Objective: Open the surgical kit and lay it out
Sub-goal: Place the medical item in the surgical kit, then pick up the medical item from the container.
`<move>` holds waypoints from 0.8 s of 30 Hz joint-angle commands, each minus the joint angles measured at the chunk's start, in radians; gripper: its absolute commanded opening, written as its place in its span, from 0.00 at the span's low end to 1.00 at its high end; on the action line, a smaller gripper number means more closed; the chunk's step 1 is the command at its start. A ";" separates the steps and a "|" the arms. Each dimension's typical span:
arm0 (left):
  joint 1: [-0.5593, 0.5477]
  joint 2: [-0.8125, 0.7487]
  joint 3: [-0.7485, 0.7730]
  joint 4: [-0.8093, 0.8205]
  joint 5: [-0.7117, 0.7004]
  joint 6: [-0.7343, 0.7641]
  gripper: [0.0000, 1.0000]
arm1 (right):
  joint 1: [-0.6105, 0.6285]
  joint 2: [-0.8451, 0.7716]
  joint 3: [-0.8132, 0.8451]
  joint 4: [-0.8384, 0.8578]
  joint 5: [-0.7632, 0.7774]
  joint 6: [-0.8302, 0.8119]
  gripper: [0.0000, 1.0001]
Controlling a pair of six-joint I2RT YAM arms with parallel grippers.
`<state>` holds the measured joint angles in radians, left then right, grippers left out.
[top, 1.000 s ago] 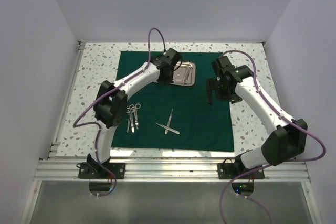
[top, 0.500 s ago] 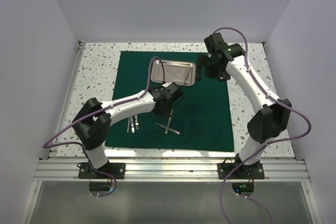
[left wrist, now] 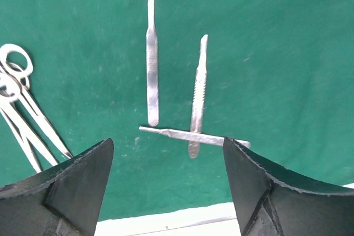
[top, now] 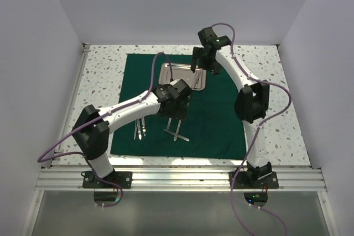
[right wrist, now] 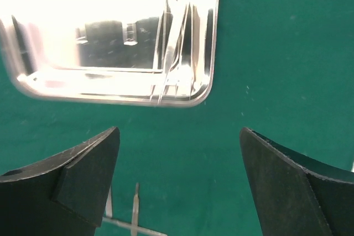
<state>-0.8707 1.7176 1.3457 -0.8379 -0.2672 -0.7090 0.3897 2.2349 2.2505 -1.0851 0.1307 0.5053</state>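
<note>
The surgical kit lies opened out: a dark green cloth (top: 221, 120) spread on the table, with a shiny steel tray (top: 164, 75) at its far middle. Ring-handled scissors and forceps (top: 140, 125) lie left of centre. My left gripper (left wrist: 168, 181) hangs open just above three slim steel handles (left wrist: 151, 64), one of them lying across another (left wrist: 191, 136). Nothing is between its fingers. My right gripper (right wrist: 180, 181) is open and empty over the cloth at the tray's (right wrist: 110, 37) near right corner. A slim steel tool (right wrist: 171, 53) lies inside the tray.
White speckled tabletop (top: 105, 64) surrounds the cloth, with a metal rail (top: 177, 178) along the near edge and white walls on three sides. The cloth's near edge and a white strip of table (left wrist: 166, 222) show under my left gripper. The scissors' (left wrist: 16, 98) rings lie to its left.
My left gripper came from the tray to the slim handles and opened, leaving a third handle there. My right arm swung far and left to the tray.
</note>
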 commanded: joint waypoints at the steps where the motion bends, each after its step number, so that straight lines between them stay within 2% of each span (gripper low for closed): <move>1: 0.010 -0.042 0.117 -0.070 -0.032 0.057 0.84 | -0.005 0.060 0.076 -0.021 0.004 0.041 0.90; 2: 0.024 -0.049 0.127 -0.079 -0.033 0.063 0.84 | -0.005 0.080 0.084 -0.024 0.009 0.041 0.88; 8: 0.133 -0.090 0.115 -0.070 0.022 0.112 0.84 | -0.005 0.167 0.115 -0.022 0.026 0.042 0.56; 9: 0.145 -0.090 0.110 -0.069 0.029 0.118 0.84 | -0.005 0.178 0.118 -0.018 0.023 0.042 0.48; 10: 0.168 -0.089 0.104 -0.069 0.040 0.129 0.83 | -0.005 0.195 0.119 -0.019 0.024 0.042 0.46; 12: 0.183 -0.078 0.104 -0.063 0.046 0.144 0.83 | -0.005 0.215 0.130 -0.025 0.027 0.042 0.42; 24: 0.237 -0.026 0.132 -0.058 0.051 0.243 0.82 | -0.005 0.347 0.184 -0.013 0.060 0.047 0.36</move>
<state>-0.6556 1.6875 1.4494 -0.8852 -0.2272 -0.5179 0.3897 2.5526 2.3882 -1.1027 0.1650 0.5388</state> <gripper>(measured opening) 0.820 0.377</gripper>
